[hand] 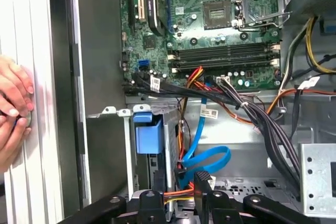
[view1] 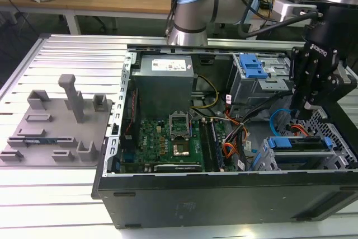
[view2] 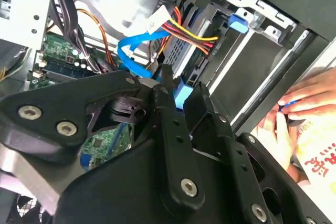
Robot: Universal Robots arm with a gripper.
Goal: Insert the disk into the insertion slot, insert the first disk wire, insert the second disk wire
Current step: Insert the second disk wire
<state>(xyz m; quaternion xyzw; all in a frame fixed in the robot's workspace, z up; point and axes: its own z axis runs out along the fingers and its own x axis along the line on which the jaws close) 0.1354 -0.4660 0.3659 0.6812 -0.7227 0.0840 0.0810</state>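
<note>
Setting: open case [view1: 224,194] on the slotted surface [view1: 72,60], toward its edge at the exterior view's right.
Arm: the single arm reaches down into the case corner closest to the surface's near edge.
Tool: the end effector [view1: 306,115] hangs low over the drive bay. It is part open. Cannot tell whether it has hold of anything. In the first wrist view, orange and yellow power wires [hand: 177,199] run right at its tip.
Task item: the disk [view1: 296,143] lies inside the slot [view1: 334,134] with its blue carrier edge showing. It looks seated.
Key relation: the disk sits just below the end effector, slightly toward the surface's near edge. Its long axis appears to run parallel to that edge.
Wires: a blue cable [hand: 207,153] loops beside the disk's end, close to the end effector. Cannot tell whether either wire is plugged in.
Close by: a black cable bundle [hand: 252,114] runs beside the slot. The taller cage [view1: 263,85] with the blue latch stands just beyond, toward the far edge.
Around: motherboard [view1: 168,138] and power supply [view1: 165,79] mid-case. A grey fixture plate [view1: 56,124] lies well apart, by the surface's edge at the exterior view's left.
Person: two hands hold a small object just outside the case wall, beside the slot.
Progress (judgement): disk insertion looks done and wire work is in hand.
</note>
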